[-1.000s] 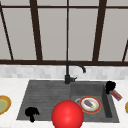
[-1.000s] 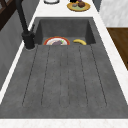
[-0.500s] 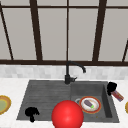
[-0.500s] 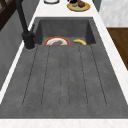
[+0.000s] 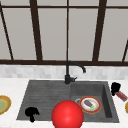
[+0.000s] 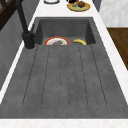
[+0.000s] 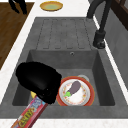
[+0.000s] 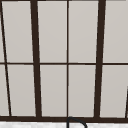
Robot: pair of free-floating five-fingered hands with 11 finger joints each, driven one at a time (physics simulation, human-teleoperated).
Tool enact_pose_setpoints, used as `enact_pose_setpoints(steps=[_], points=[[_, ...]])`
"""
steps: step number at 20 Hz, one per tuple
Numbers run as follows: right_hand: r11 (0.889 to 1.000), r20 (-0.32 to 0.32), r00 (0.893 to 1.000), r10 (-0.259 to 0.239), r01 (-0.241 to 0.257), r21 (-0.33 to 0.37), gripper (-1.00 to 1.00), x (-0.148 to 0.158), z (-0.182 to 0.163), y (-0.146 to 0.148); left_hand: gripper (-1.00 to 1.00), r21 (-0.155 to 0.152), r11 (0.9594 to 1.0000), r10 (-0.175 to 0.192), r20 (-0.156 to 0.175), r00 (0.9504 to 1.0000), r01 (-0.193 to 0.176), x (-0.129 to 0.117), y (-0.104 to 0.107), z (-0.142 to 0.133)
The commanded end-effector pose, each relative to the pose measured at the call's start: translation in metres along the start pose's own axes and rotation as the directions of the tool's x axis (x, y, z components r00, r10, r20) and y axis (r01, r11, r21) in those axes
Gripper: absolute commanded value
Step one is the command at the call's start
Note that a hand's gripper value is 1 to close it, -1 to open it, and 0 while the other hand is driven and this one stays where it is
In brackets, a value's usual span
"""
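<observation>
Under my right hand (image 5: 115, 88), at the sink's right rim: a candy bar (image 5: 121, 95) in a red wrapper, my fingers curled round one end, the other end jutting out over the counter. Right side view has the same hand (image 7: 40, 80) above the basin's near corner, the candy bar (image 7: 29, 113) slanting down from it. Just beside, down in the basin, a red-rimmed plate (image 7: 86, 98) with an eggplant (image 7: 74, 87) lying on it; a banana (image 6: 79, 41) next to the plate. Well apart, my left hand (image 5: 31, 113) hangs in front of the counter, fingers curled, holding nothing. Red ball (image 5: 67, 115) between the hands. Faucet (image 5: 68, 75) behind the basin. Yellow dish (image 7: 51, 5) beyond my left hand.
</observation>
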Motion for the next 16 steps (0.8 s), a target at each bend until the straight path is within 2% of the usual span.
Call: enact_pose_setpoints(steps=[1, 4, 6, 10, 16], points=[[0.998, 0.057, 0.996, 0.062, -0.063, 0.009, 1.0, -0.012, -0.013, 0.008, 0.0, 0.0, 1.0, 0.0, 0.0, 1.0, 0.0, 0.0, 0.0, 0.0], [0.999, 0.058, 0.997, 0.046, -0.046, -0.007, 1.0, -0.013, -0.033, 0.024, 0.0, 0.0, 1.0, 0.0, 0.0, 1.0, 0.0, 0.0, 0.0, 0.0], [0.998, 0.067, 0.995, 0.07, -0.07, -0.006, 1.0, -0.011, -0.046, 0.039, 0.0, 0.0, 1.0, 0.0, 0.0, 1.0, 0.0, 0.0, 0.0, 0.0], [0.996, 0.07, 0.994, 0.083, -0.08, -0.04, 1.0, -0.01, -0.066, 0.06, 0.0, 0.0, 1.0, 0.0, 0.0, 1.0, 0.0, 0.0, 0.0, 0.0], [0.993, 0.098, 0.989, 0.115, -0.114, -0.016, 1.0, -0.013, -0.083, 0.089, 0.0, 0.0, 1.0, 0.0, 0.0, 1.0, 0.0, 0.0, 0.0, 0.0]])
